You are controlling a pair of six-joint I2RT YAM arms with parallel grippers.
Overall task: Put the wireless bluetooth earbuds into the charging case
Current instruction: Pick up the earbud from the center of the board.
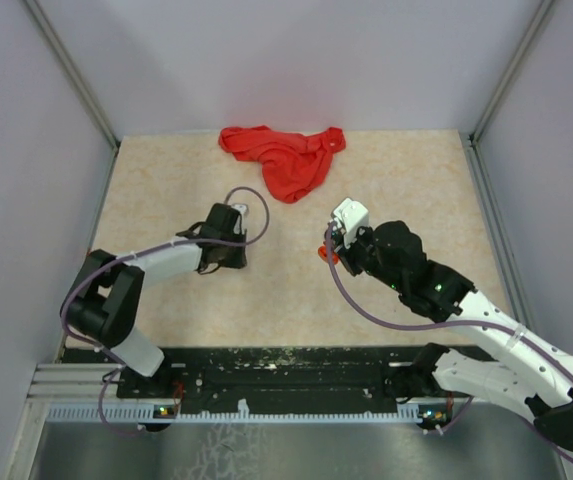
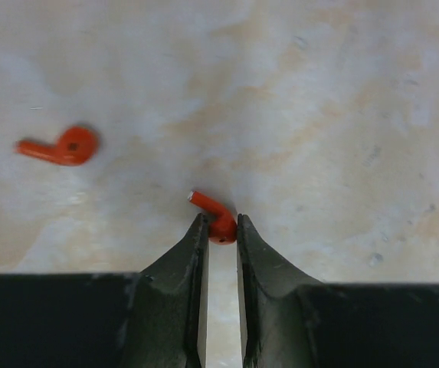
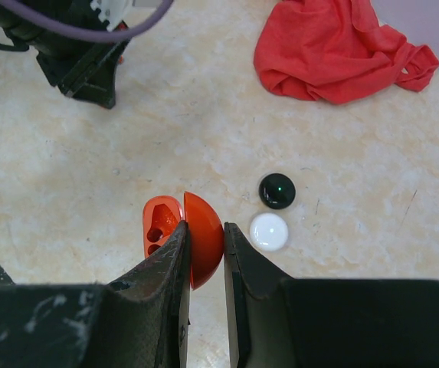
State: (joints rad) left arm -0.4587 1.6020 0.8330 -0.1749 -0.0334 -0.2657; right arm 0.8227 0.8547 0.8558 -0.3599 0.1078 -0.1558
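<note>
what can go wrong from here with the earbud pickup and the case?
1. The left gripper pinches the red earbud only at its very fingertips, stem sticking out sideways; it may pop out or twist on the lift.
2. The right gripper holds the open red charging case by its domed half, sockets facing sideways; pushing an earbud in might turn or slip it.
3. The second red earbud lies loose nearby; the left arm may knock it.

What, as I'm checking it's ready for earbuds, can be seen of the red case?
The red charging case is round, glossy plastic, hinged open. The right hand pinches its smooth domed half, holding it on edge. The other half stands open beside it, showing two earbud-shaped recesses, apparently empty. It is held clear of the table.
</note>
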